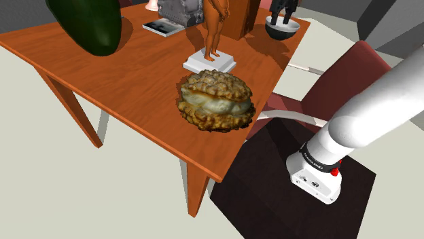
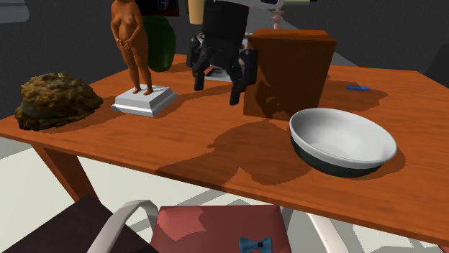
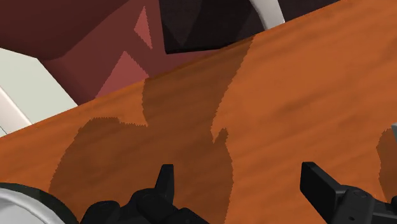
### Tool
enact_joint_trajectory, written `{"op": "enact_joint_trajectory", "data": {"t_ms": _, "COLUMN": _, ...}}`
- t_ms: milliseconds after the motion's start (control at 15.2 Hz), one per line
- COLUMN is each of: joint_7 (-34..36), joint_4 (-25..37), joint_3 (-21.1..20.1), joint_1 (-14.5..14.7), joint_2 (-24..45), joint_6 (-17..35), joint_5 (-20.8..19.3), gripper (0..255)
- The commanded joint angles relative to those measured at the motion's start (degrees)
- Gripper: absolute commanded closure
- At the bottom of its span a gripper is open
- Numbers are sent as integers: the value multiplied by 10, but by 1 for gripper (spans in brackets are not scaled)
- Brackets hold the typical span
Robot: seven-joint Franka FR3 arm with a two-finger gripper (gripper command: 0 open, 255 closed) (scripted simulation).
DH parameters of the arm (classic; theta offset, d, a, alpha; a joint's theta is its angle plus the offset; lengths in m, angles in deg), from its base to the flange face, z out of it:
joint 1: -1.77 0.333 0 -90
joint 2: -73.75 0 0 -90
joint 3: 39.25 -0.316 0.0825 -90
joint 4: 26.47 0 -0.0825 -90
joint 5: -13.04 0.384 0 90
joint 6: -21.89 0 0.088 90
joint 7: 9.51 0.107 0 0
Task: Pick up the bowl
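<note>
**White-lined dark bowl (image 2: 342, 141) partly hidden; black claw (image 2: 217, 85) spread and empty**

You get the whole bowl in the second exterior view. It sits on the orange-brown wooden table (image 2: 180, 147) near the front edge, close to a tall brown box (image 2: 288, 68). In the shoulder view the bowl (image 1: 282, 29) is at the table's far corner, with the claw (image 1: 282, 15) overlapping its top and itself cut off by the frame. Your wrist view catches a sliver of rim (image 3: 19, 198) beside one finger. The claw's fingers (image 3: 321, 186) stand wide apart over bare table, gripping nothing and clear of the bowl.
</note>
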Motion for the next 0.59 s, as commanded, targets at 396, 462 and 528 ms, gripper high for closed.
{"op": "enact_joint_trajectory", "data": {"t_ms": 396, "joint_7": -100, "joint_4": 235, "joint_3": 50, "joint_1": -51, "joint_2": 201, "joint_6": -53, "joint_5": 63, "gripper": 0}}
{"op": "enact_joint_trajectory", "data": {"t_ms": 462, "joint_7": -111, "joint_4": 273, "joint_3": 53, "joint_1": -62, "joint_2": 230, "joint_6": -65, "joint_5": 74, "gripper": 0}}
{"op": "enact_joint_trajectory", "data": {"t_ms": 528, "joint_7": -121, "joint_4": 314, "joint_3": 56, "joint_1": -75, "joint_2": 260, "joint_6": -79, "joint_5": 86, "gripper": 0}}
